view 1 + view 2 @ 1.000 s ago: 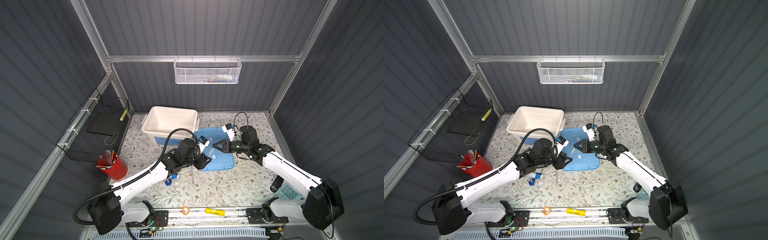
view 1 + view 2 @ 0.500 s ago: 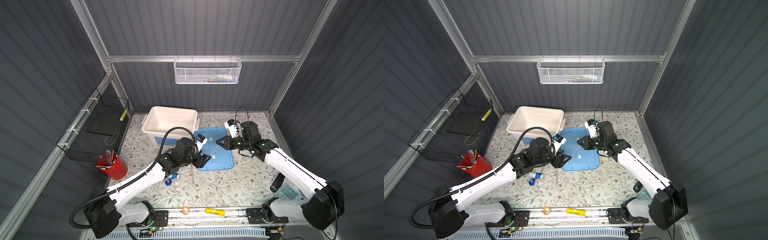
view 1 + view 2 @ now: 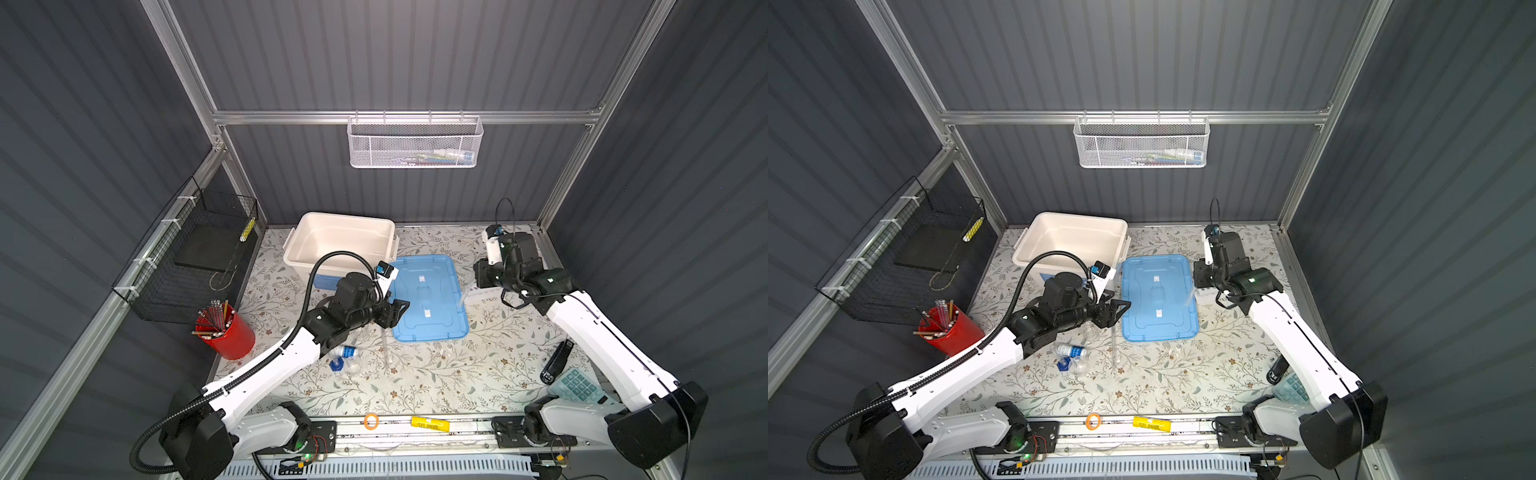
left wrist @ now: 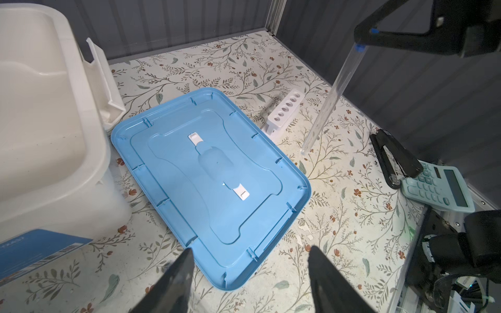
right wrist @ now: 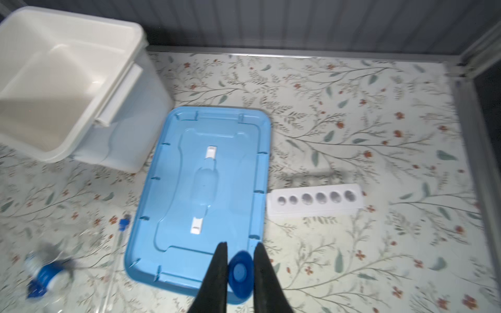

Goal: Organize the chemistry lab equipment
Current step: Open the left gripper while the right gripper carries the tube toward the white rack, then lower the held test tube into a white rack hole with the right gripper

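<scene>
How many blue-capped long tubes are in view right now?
2. The held tube hangs tilted from the right pincer, gripped at its cap, near the white rack. The loose tube lies on the table beside the blue lid. More may be hidden.

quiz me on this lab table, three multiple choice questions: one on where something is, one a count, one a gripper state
1. Where is the white holed rack?
A in the white bin
B on the table beside the blue lid
C in the red cup

2. How many holes does its top show?
A three
B ten
C six

3. The right gripper is:
A shut on the blue-capped tube
B open and empty
C shut on the calculator

Answers:
1 B, it stands at the lid's edge.
2 C, the right wrist view shows six holes in one row.
3 A, its jaws clamp the tube's capped end.
</scene>
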Tool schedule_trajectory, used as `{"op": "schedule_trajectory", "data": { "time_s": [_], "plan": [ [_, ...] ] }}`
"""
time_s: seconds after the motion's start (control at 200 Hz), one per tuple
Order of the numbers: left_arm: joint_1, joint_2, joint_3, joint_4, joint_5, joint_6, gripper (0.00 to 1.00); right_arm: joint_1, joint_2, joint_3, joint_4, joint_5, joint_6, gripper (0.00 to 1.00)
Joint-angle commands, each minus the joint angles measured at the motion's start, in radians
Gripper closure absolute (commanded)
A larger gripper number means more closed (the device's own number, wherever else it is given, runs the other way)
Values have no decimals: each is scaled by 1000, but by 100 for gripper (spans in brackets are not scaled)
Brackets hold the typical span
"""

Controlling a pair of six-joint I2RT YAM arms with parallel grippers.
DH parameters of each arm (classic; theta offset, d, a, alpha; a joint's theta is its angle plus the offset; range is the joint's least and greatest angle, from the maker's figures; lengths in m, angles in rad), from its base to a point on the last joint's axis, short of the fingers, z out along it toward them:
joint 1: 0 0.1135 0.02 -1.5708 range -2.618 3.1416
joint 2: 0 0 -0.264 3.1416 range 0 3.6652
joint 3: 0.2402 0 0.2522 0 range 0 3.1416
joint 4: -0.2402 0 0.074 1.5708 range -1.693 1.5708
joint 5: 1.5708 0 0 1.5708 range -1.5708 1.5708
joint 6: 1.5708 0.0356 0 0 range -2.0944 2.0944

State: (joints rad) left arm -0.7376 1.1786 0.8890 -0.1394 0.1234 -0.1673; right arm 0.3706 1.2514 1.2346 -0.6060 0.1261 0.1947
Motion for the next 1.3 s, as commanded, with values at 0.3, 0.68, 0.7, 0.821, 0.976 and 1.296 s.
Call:
{"op": "schedule_trajectory", "data": {
  "time_s": [0.3, 0.68, 0.7, 0.821, 0.976, 1.296],
  "plan": [
    [10, 35, 21, 32, 16, -5, 33, -128, 73, 38, 102, 308, -112, 100],
    [10, 29, 19, 8, -8, -3, 34, -176, 178, 30, 256, 326, -143, 100],
    [10, 29, 18, 8, -8, -3, 34, -177, 182, 28, 265, 325, -145, 100],
    [11, 30, 18, 6, -8, -5, 34, -183, 209, 28, 288, 318, -146, 100],
    [11, 27, 19, -2, -15, -4, 34, -191, 234, 19, 324, 317, -150, 100],
    [12, 16, 18, -19, -30, -5, 34, -197, 270, 2, 345, 308, -138, 100]
  ]
}}
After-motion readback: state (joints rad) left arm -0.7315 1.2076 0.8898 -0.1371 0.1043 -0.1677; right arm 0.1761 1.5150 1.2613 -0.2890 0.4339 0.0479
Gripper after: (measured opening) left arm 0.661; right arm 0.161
